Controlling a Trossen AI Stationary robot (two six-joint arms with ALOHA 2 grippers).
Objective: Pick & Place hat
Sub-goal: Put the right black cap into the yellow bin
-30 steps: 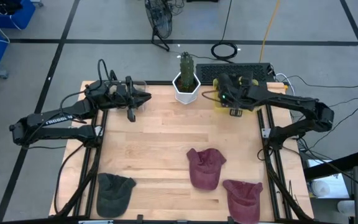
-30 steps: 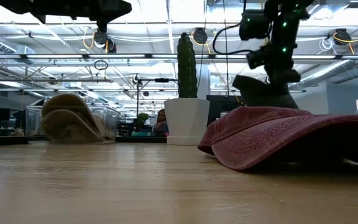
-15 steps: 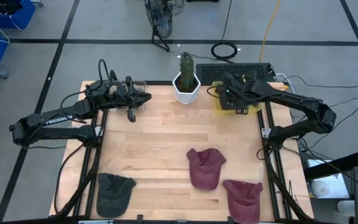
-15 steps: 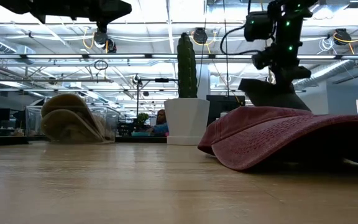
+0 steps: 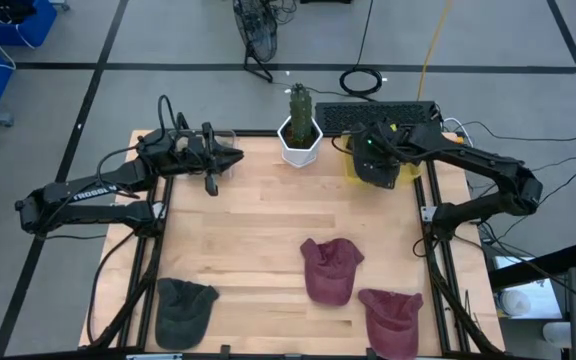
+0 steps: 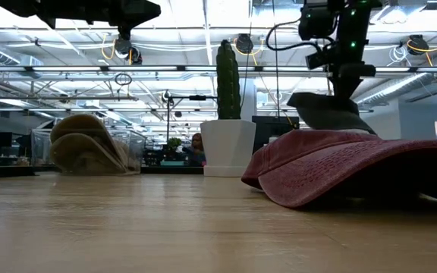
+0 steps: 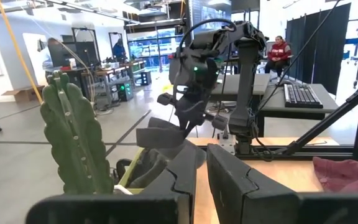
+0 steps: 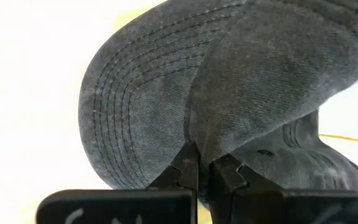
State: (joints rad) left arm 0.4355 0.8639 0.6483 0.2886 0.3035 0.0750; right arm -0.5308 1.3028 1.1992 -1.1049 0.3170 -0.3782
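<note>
We see the right gripper (image 8: pixel 197 169) clenched on the brim of a grey hat (image 8: pixel 229 81), the cloth pinched between its two dark fingers (image 8: pixel 182 171). In the overhead view that gripper (image 5: pixel 380 170) sits in the upper right of the frame, at the far right edge of the wooden table (image 5: pixel 258 230), above a yellow bin (image 5: pixel 351 166). In the table-level view the hat (image 6: pixel 328 112) hangs clear above a red hat (image 6: pixel 340 163).

The left gripper (image 5: pixel 230 157) rests at the upper left, near the table's far edge, its fingers (image 7: pixel 232 180) nearly closed and holding nothing.

Between the arms stands a potted cactus (image 5: pixel 299 125). The table's middle is bare wood. Along the near edge lie a dark green hat (image 5: pixel 183 308) at lower left, and a second red hat (image 5: pixel 393 318) at lower right.
</note>
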